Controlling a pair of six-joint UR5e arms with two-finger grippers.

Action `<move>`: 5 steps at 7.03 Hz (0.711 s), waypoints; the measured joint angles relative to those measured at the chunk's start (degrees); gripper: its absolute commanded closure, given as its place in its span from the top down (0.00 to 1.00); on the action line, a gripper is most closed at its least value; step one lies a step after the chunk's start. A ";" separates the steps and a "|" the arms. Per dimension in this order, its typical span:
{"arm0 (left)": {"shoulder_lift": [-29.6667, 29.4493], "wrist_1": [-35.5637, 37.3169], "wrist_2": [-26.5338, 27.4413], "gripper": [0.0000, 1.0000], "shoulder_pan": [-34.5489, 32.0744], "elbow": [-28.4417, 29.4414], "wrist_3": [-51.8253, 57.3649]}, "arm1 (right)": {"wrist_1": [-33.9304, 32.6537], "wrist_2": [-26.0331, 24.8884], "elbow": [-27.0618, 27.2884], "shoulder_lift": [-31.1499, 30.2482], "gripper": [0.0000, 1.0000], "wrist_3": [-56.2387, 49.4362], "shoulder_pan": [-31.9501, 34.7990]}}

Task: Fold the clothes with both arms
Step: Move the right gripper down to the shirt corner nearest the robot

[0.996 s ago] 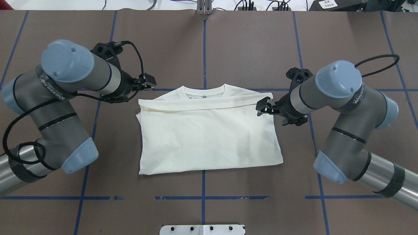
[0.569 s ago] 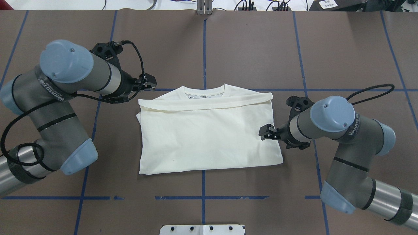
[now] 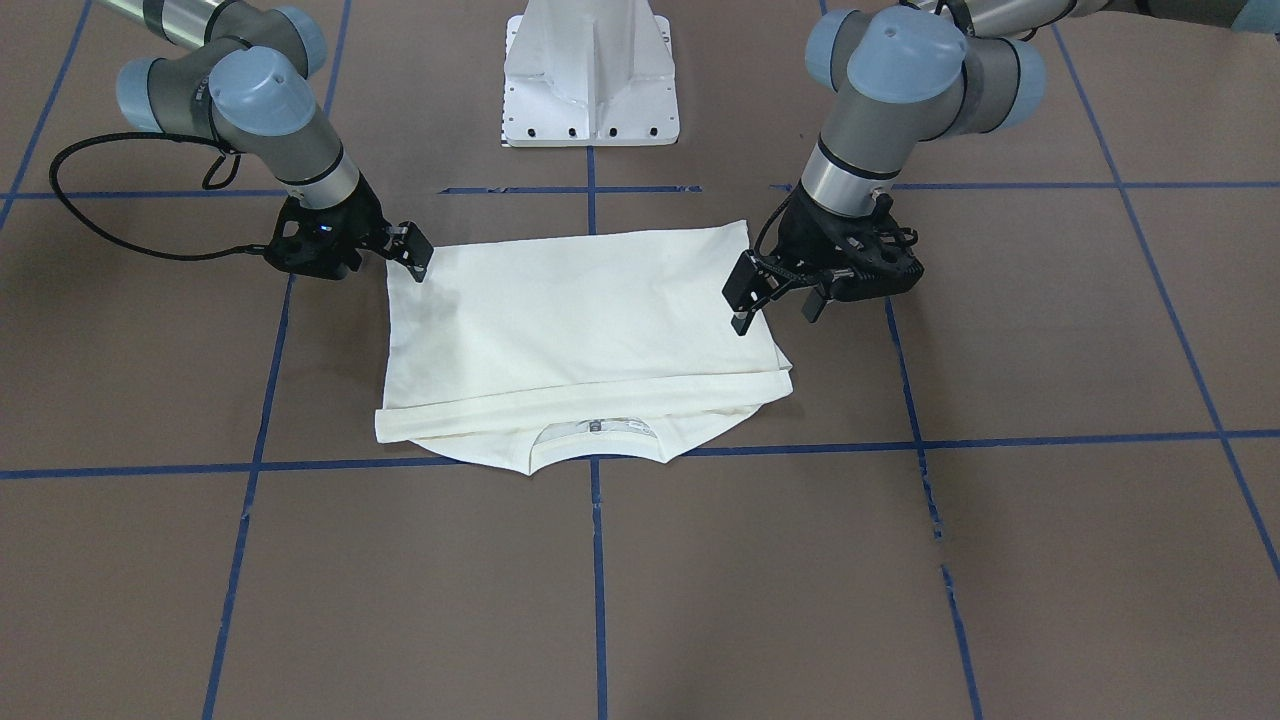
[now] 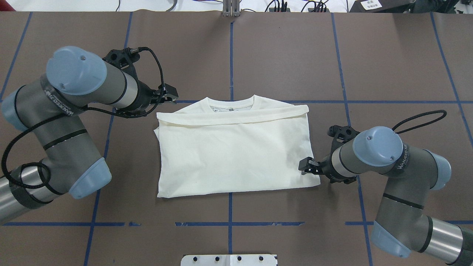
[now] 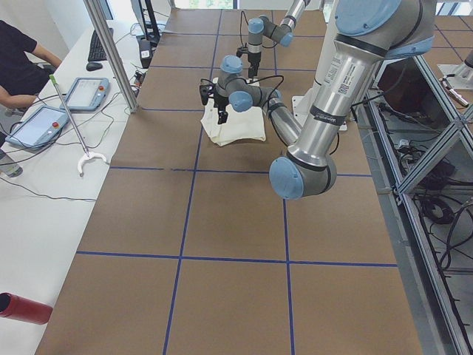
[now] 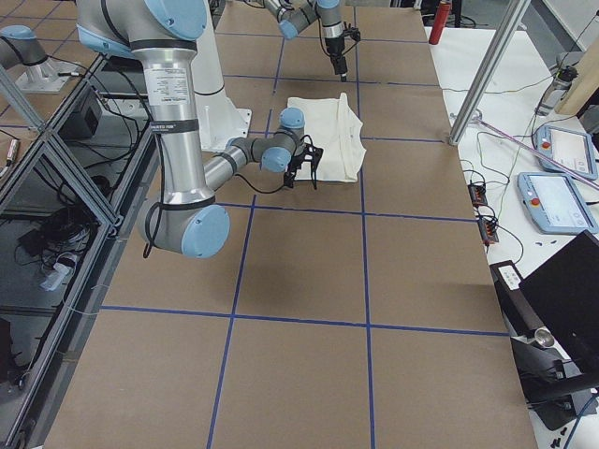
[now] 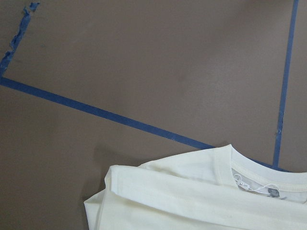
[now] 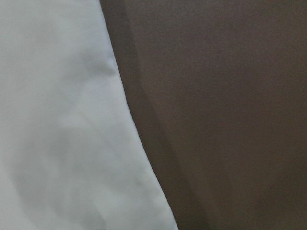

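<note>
The clothes, one cream-white shirt (image 4: 232, 151), lie folded flat in the middle of the table, plain side up. The collar (image 4: 231, 105) points away from the robot. My left gripper (image 4: 168, 94) hovers just off the shirt's far left corner, looks open and holds nothing. The front view shows the left gripper (image 3: 775, 295) raised above the cloth (image 3: 580, 320). My right gripper (image 4: 306, 167) sits low at the shirt's right edge near the near right corner, looking open and empty. The right wrist view shows only the shirt's edge (image 8: 57, 120) on brown table, very close.
Blue tape lines (image 4: 230, 55) grid the brown table. The white pedestal base (image 3: 590, 70) stands behind the shirt. In the side view a seated person (image 5: 22, 59), tablets (image 5: 85, 92) and a metal post (image 5: 111, 55) are beside the table, and a red cylinder (image 5: 22, 307) lies nearby.
My right gripper has moved from the shirt's far right shoulder fold back along the right edge to near the near right corner. The left arm has barely moved.
</note>
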 measured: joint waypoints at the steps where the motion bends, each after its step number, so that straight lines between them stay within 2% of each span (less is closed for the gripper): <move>1: 0.01 -0.02 0.04 1.00 0.00 0.02 0.01 | 0.00 0.05 0.07 0.05 0.56 0.00 -0.28; 2: 0.00 -0.02 0.06 1.00 0.00 0.03 0.01 | 0.00 0.11 0.09 0.22 0.24 -0.01 -0.50; 3: -0.06 -0.05 0.05 1.00 0.01 0.03 0.01 | 0.00 0.14 0.09 0.32 0.00 -0.07 -0.66; 5: -0.14 -0.07 0.01 1.00 0.00 -0.03 0.05 | 0.00 0.27 0.41 0.40 0.00 -0.24 -0.79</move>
